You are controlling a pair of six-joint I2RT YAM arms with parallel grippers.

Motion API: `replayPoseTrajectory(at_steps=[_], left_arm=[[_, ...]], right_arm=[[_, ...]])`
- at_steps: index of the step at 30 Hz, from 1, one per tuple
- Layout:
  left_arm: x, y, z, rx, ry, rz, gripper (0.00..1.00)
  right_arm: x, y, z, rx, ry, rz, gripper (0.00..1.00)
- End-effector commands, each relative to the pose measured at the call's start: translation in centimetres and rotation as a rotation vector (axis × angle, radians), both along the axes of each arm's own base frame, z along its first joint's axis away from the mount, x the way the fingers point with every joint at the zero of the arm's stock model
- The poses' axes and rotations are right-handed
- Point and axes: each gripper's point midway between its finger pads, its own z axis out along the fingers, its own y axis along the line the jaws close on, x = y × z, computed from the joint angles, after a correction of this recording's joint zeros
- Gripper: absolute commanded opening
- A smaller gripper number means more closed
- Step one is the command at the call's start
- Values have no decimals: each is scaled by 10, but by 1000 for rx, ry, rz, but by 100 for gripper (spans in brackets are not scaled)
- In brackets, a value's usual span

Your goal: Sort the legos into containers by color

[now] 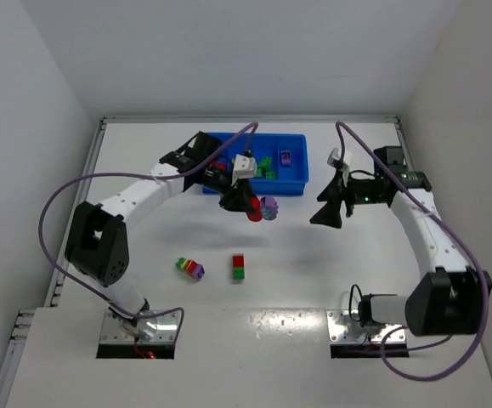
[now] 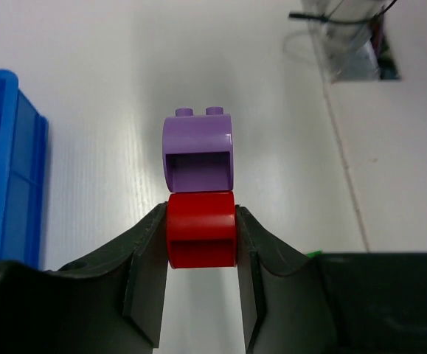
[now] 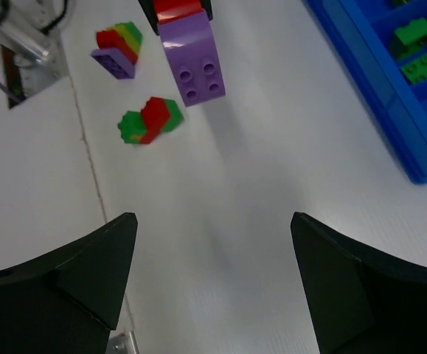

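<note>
My left gripper (image 1: 250, 206) is shut on a red lego (image 2: 201, 237) with a purple lego (image 2: 197, 151) stuck to its far end, held above the table just in front of the blue tray (image 1: 298, 184). The pair also shows in the right wrist view, purple lego (image 3: 195, 59) below red lego (image 3: 176, 9). My right gripper (image 1: 324, 214) is open and empty (image 3: 212, 217), to the right of the held pair, with a gap between them. A red-and-green stack (image 1: 239, 266) and a multicolour stack (image 1: 190, 269) lie on the table.
The tray holds green legos (image 1: 265, 167) and a purple lego (image 1: 285, 157) in separate compartments; its corner shows in the left wrist view (image 2: 21, 169) and its edge in the right wrist view (image 3: 390, 118). White walls enclose the table.
</note>
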Motion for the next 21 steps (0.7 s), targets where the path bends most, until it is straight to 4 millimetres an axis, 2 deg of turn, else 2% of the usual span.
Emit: replayPoseTrajectory(at_steps=[1, 2, 4, 5, 7, 8, 9, 14, 21], left_arm=[[-24, -8, 55, -127, 126, -39, 10], [-27, -8, 60, -135, 132, -42, 10], [-30, -9, 66, -142, 162, -42, 10], [-30, -9, 73, -151, 144, -44, 10], [-29, -9, 76, -153, 149, -41, 10], [-28, -9, 75, -148, 146, -34, 10], [-28, -11, 78, -151, 121, -35, 10], [-20, -14, 81, -158, 95, -12, 10], [-16, -20, 88, -172, 64, -15, 10]], right_arm=[[10, 34, 34, 204, -81, 190, 85], [20, 37, 33, 212, -63, 205, 85], [23, 44, 34, 226, -27, 233, 85], [27, 50, 44, 240, -39, 259, 85], [30, 58, 41, 257, 19, 280, 85], [30, 66, 49, 266, 12, 308, 87], [30, 69, 46, 268, 48, 315, 87], [18, 90, 55, 276, 39, 394, 87], [6, 97, 41, 203, 51, 414, 87]])
